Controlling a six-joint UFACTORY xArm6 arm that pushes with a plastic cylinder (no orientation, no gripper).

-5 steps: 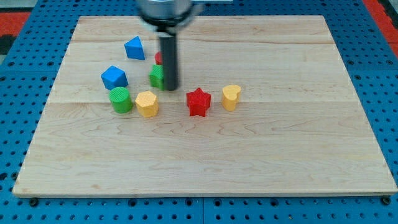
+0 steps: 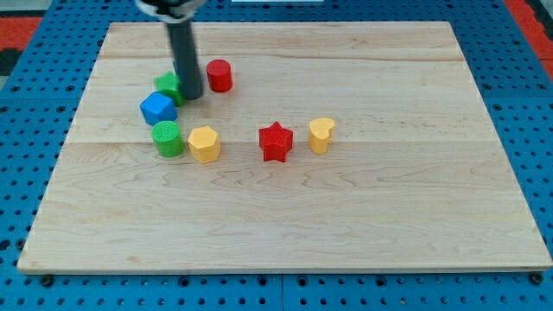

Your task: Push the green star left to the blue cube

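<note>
The green star (image 2: 168, 85) lies at the board's upper left, touching the upper right corner of the blue cube (image 2: 158, 108). My tip (image 2: 191, 97) rests against the star's right side, and the dark rod covers part of the star. The cube sits just below and left of the tip.
A red cylinder (image 2: 219, 76) stands just right of the rod. A green cylinder (image 2: 167, 138) and a yellow hexagonal block (image 2: 204, 143) lie below the cube. A red star (image 2: 276, 142) and a yellow heart (image 2: 320, 135) lie mid-board. The wooden board (image 2: 389, 216) sits on a blue pegboard.
The rod moved left and up, pushing the green star left against the blue cube. The red cylinder is now uncovered. The second blue block seen earlier is now mostly hidden by the rod.
</note>
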